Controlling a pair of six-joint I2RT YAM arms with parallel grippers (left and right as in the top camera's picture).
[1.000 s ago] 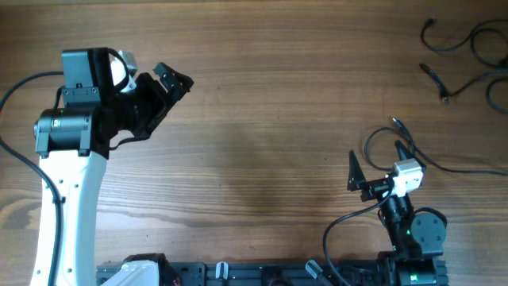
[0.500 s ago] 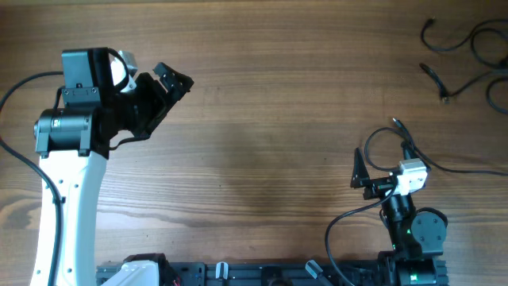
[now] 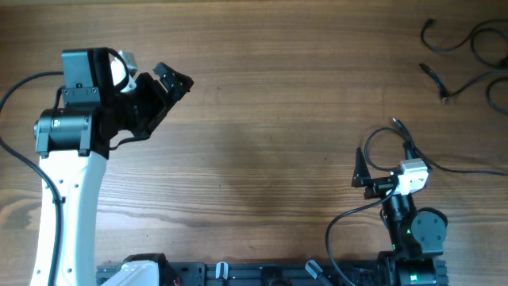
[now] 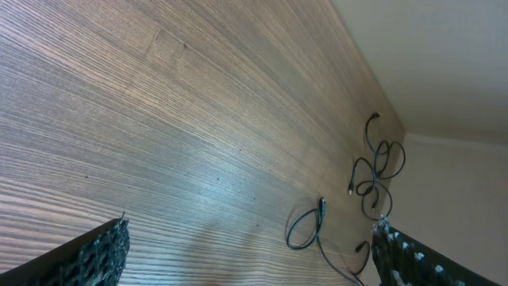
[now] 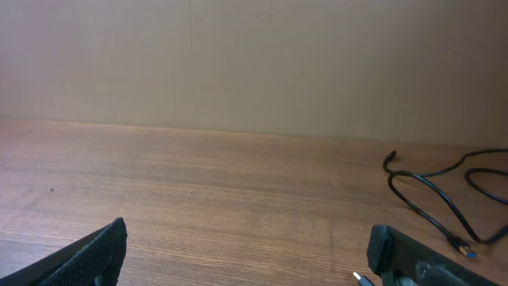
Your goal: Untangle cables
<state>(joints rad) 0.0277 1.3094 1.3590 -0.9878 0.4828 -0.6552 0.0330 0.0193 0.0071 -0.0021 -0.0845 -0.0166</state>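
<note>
1. The right gripper (image 3: pixel 385 159) is sitting a little differently from a second ago. Its left fingertip is now lying slightly further right and closer to the wrist, while the left arm is holding the same pose.
2. At the far left, the left gripper (image 3: pixel 151 73) is hovering over the wooden table (image 3: pixel 262 119). Its fingers are spreading wide and grasping nothing.
3. At the near right, the right gripper is keeping its fingers released as well, with nothing between them.
4. A thin black cable loop (image 3: pixel 379 137) is lying just beside the right gripper's far fingertip, and its strand is trailing off to the right edge.
5. In the far right corner, the other cables (image 3: pixel 468 52) are lying in loose strands, well apart from both grippers.
</note>
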